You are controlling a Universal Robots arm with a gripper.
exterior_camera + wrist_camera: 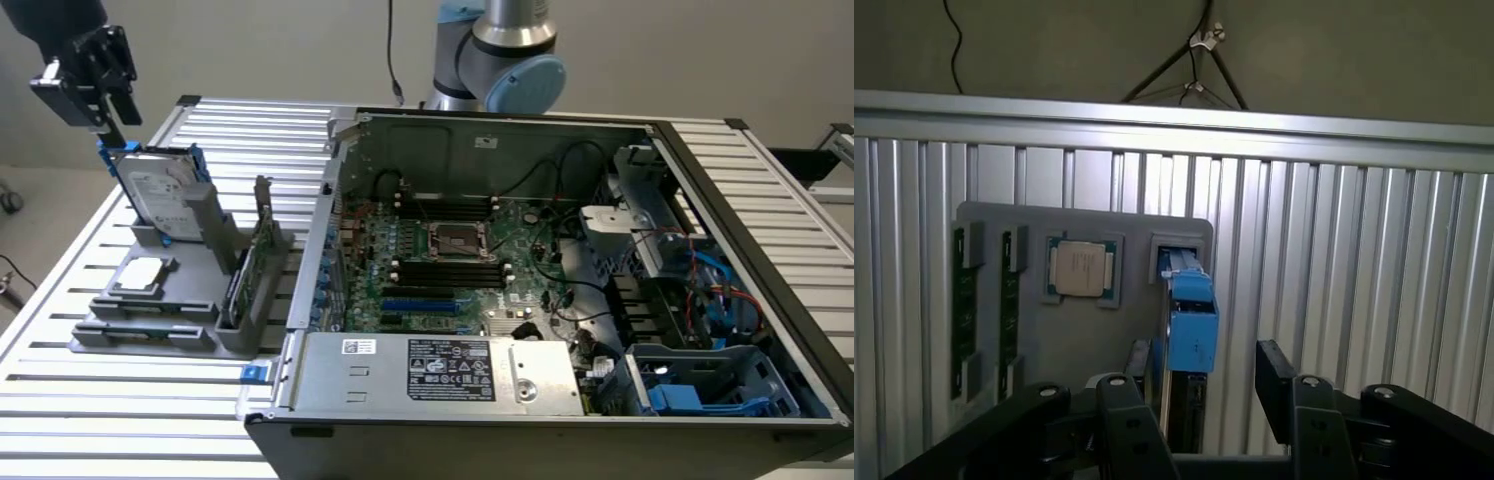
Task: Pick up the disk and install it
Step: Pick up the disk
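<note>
Hovering just above the disk (pixel 167 200), your gripper (pixel 110 108) has its jaws spread wide and holds nothing. You see the disk standing upright in the grey holder (pixel 140 338) on the slatted table (pixel 107 420), at the exterior view's left of the open computer case (pixel 494 135). From the wrist, its blue edge lines up between the two fingers (pixel 1276 375). A chip (pixel 143 276) lies near it in the holder.
</note>
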